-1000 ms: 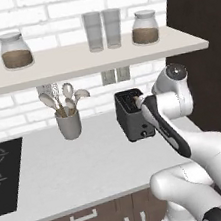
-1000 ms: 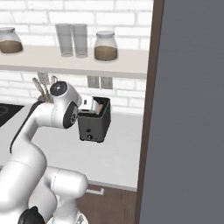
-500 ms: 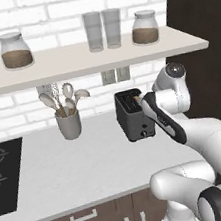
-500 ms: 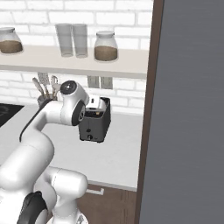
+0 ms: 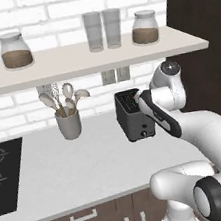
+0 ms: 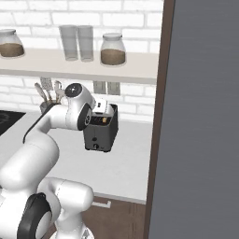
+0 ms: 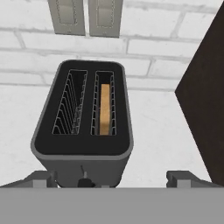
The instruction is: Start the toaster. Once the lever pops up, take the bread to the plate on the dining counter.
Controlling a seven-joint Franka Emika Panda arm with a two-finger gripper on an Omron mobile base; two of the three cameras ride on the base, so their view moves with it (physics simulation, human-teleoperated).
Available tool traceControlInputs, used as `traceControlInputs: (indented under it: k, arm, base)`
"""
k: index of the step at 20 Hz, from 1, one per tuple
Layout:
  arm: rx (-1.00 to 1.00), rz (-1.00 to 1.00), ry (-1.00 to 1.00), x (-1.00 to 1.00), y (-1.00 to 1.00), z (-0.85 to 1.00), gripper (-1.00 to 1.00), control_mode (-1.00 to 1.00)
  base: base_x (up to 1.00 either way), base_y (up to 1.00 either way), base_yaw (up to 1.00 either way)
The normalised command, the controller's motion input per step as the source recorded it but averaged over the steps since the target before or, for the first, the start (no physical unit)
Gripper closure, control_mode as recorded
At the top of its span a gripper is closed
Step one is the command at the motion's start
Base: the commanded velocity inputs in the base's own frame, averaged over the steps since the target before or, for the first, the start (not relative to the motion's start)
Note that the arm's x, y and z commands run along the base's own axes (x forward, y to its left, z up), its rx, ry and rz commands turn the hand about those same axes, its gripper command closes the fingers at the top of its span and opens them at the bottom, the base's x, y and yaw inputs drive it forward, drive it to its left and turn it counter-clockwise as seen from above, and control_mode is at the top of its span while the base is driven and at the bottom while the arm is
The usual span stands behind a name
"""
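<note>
White counter (image 5: 80, 163) below; I hover over the toaster (image 7: 83, 131), jaws spread wide, bread (image 7: 104, 109) seated low, lever next.

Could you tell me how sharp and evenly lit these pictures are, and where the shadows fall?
Left base view: sharp, flat even light, soft shadow under the shelf. Right base view: equally crisp, no glare; a dark panel blocks the right side. Hand view: toaster and bread in focus, slots dark inside.

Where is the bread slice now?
The bread stands in the toaster's right slot in the hand view, near the dark cabinet.
</note>
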Motion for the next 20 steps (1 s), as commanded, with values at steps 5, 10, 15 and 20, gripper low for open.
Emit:
traceControlInputs:
  k: [5, 10, 15, 20]
  arm:
    - [0.0, 0.0, 0.0, 0.0, 0.0, 0.0, -1.0, -1.0]
    - [0.0, 0.0, 0.0, 0.0, 0.0, 0.0, -1.0, -1.0]
    - [0.0, 0.0, 0.0, 0.0, 0.0, 0.0, -1.0, -1.0]
    - [0.0, 0.0, 0.0, 0.0, 0.0, 0.0, -1.0, -1.0]
  base:
    - [0.0, 0.0, 0.0]
    - [0.0, 0.0, 0.0]
    - [0.0, 0.0, 0.0]
    - [0.0, 0.0, 0.0]
